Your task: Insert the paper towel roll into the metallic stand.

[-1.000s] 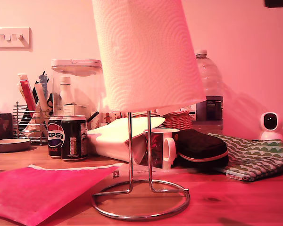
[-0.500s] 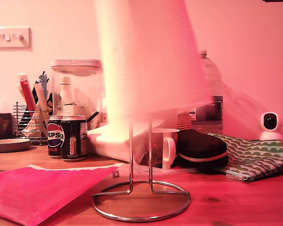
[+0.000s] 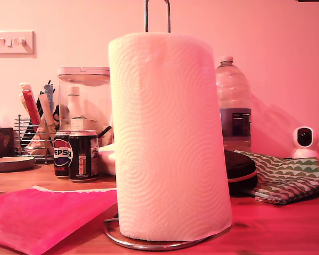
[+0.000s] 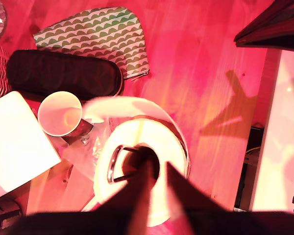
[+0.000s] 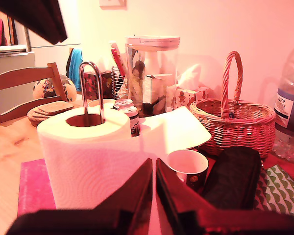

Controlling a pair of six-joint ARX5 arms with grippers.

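The paper towel roll [image 3: 167, 138] stands upright on the metallic stand, its lower end on the ring base [image 3: 149, 245]. The stand's chrome loop [image 3: 157, 10] sticks out above the roll's top. Neither gripper shows in the exterior view. My first gripper [image 4: 158, 160] hangs right over the roll [image 4: 137, 129] and the loop [image 4: 117, 164], fingers slightly apart, holding nothing. My second gripper [image 5: 154, 164] is beside the roll [image 5: 78, 147], level with its upper half, shut and empty. The loop [image 5: 90, 83] rises from the roll's core.
Two cans [image 3: 74, 155], a utensil rack [image 3: 34, 133] and a clear container [image 3: 85, 95] stand at the exterior view's left. A pink sheet [image 3: 37, 212] lies in front. A bottle [image 3: 233, 101], black pouch [image 3: 239, 170], patterned pouch [image 3: 282, 178], mug [image 4: 60, 113] and basket [image 5: 235, 117] crowd behind.
The roll has dropped from above the stand down over the loop and now rests on the base. The mug and white bag are now hidden behind it.
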